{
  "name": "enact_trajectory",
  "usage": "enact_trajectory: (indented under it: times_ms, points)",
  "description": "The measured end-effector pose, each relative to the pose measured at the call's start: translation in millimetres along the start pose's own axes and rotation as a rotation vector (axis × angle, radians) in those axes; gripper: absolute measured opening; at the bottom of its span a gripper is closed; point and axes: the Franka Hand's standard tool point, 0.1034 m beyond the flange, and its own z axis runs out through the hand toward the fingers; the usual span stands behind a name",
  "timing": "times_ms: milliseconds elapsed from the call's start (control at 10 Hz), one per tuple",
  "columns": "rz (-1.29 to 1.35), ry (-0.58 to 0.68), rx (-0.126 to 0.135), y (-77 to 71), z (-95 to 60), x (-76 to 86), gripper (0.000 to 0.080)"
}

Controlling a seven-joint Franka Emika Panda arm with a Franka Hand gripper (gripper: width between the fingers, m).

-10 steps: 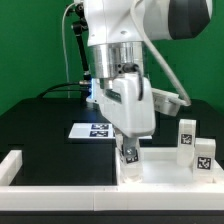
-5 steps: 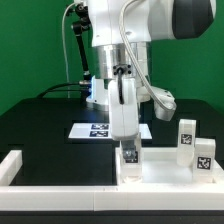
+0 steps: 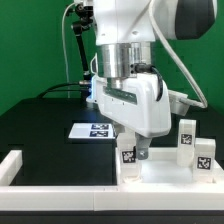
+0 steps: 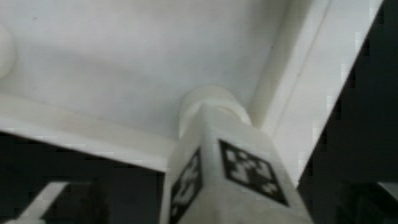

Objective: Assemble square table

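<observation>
Upright legs [image 3: 128,153] and [image 3: 186,138] flank open tabletop [image 3: 165,172] between them.

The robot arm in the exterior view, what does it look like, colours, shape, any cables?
The arm is glossy white with rounded casings and a dark grey joint cap. A ribbed silver collar sits above the boxy white gripper. Black cables hang behind it.

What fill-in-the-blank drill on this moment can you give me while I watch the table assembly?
1. The gripper has its jaws ____.
2. The leg beside the gripper stands ____ on the tabletop.
3. The marker board lies flat on the ____ table surface.
4. At the exterior view's right, ____ more legs stand on the tabletop.

Missing words: open; upright; black; two
</observation>
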Motion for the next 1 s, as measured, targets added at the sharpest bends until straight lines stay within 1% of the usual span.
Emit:
enact_trajectory:
  times_ms: [200, 300, 400, 500, 700, 800, 900, 1000]
  points:
    - [-0.171, 0.012, 0.001, -0.4, 0.3, 0.9, 0.0649]
    - [-0.39, 0.057, 0.011, -3.9, 0.3, 2.3, 0.0649]
    - [-0.504, 0.094, 0.019, -8.4, 0.4, -0.1, 0.0649]
    - [-0.539, 0.096, 0.017, -10.7, 0.8, -4.8, 0.0649]
    - [-0.527, 0.096, 0.017, -9.2, 1.3, -2.4, 0.0649]
    - [-0.515, 0.095, 0.018, -9.2, 1.6, -2.7, 0.0552]
    - [-0.454, 0.093, 0.021, -9.3, 1.8, -3.1, 0.0417]
    - [-0.384, 0.091, 0.025, -9.2, 2.1, -3.5, 0.0417]
